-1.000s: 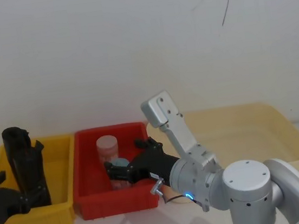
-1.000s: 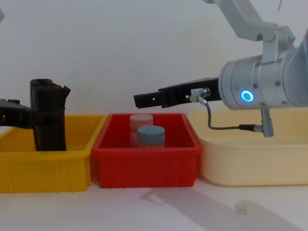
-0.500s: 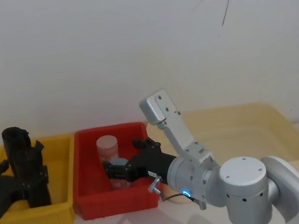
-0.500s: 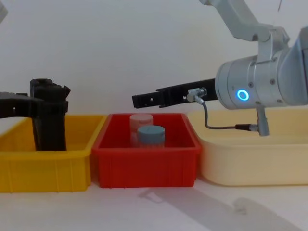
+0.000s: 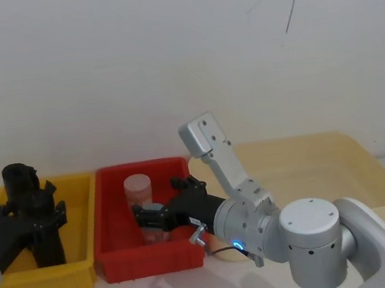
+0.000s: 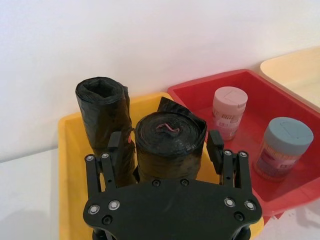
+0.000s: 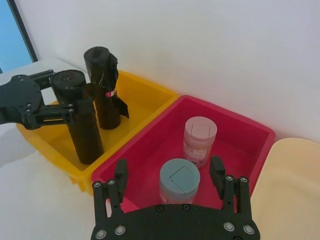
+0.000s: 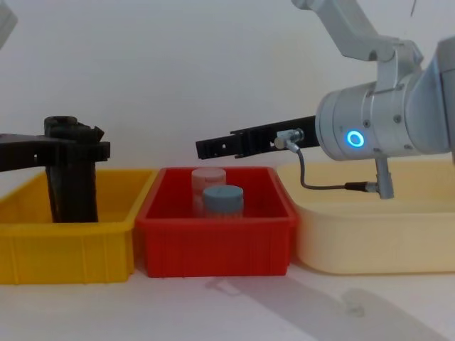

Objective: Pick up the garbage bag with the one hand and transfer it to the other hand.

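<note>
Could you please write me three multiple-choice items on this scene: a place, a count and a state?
1. Which bin holds the garbage bag? A red; B yellow; C cream.
2. How many jars stand in the red bin? A one; B two; C four.
3. The right gripper is: A open and empty; B shut on a jar; C shut on the bag.
Key: 1 B, it stands in the yellow bin, between the left gripper's open fingers. 2 B, a pale jar and a blue-lidded jar. 3 A, fingers spread, above the red bin.
</note>
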Controlling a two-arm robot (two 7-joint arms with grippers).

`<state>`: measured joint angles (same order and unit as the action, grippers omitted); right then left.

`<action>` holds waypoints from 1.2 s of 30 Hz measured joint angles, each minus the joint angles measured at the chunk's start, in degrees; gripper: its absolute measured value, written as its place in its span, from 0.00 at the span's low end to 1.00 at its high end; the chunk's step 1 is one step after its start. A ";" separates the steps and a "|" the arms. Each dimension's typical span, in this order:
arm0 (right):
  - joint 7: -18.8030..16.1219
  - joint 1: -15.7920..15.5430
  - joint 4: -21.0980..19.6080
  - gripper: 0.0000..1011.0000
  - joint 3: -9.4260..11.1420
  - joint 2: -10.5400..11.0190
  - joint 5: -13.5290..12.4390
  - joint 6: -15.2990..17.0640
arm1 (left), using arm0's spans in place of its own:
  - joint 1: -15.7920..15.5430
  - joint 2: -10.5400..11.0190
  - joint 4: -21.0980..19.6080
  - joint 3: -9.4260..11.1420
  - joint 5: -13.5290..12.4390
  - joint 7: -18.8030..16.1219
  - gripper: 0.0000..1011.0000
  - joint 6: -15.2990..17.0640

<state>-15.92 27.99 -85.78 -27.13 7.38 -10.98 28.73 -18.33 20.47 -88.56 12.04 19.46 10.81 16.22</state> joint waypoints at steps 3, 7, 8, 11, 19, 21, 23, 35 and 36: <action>-0.05 0.14 0.29 0.99 0.11 -0.17 0.12 0.06 | -0.47 -0.37 0.75 -0.05 0.17 0.38 0.99 -0.36; -0.12 0.31 0.72 0.99 0.19 -0.44 0.26 0.19 | -0.92 -0.73 1.62 -0.09 0.33 0.74 0.99 -0.72; -0.12 0.34 0.81 0.99 0.22 -0.51 0.28 0.22 | -1.00 -0.78 1.74 -0.09 0.35 0.80 0.99 -0.77; -0.13 0.55 1.35 0.99 0.33 -0.93 0.30 0.51 | -1.27 -0.99 2.22 -0.12 0.44 1.01 0.99 -0.99; 0.04 1.71 3.82 0.99 0.77 -2.87 0.16 1.96 | -1.74 -1.35 2.99 -0.16 0.61 1.35 0.99 -1.35; 0.11 1.97 4.44 0.99 0.82 -3.26 0.12 2.19 | -1.78 -1.38 3.09 -0.18 0.62 1.39 0.99 -1.39; 0.22 2.29 5.16 0.99 0.89 -3.70 0.10 2.44 | -1.85 -1.44 3.21 -0.19 0.65 1.46 0.99 -1.42; 1.34 4.78 10.38 0.99 0.96 -6.46 0.68 3.15 | -2.08 -1.61 3.59 -0.19 0.72 1.60 0.99 -1.59; 1.34 4.78 10.38 0.99 0.96 -6.46 0.68 3.15 | -2.08 -1.61 3.61 -0.19 0.73 1.61 0.99 -1.59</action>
<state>-14.58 32.77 -75.40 -26.16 0.93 -10.29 31.88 -20.41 18.86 -84.95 11.85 20.19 12.42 14.63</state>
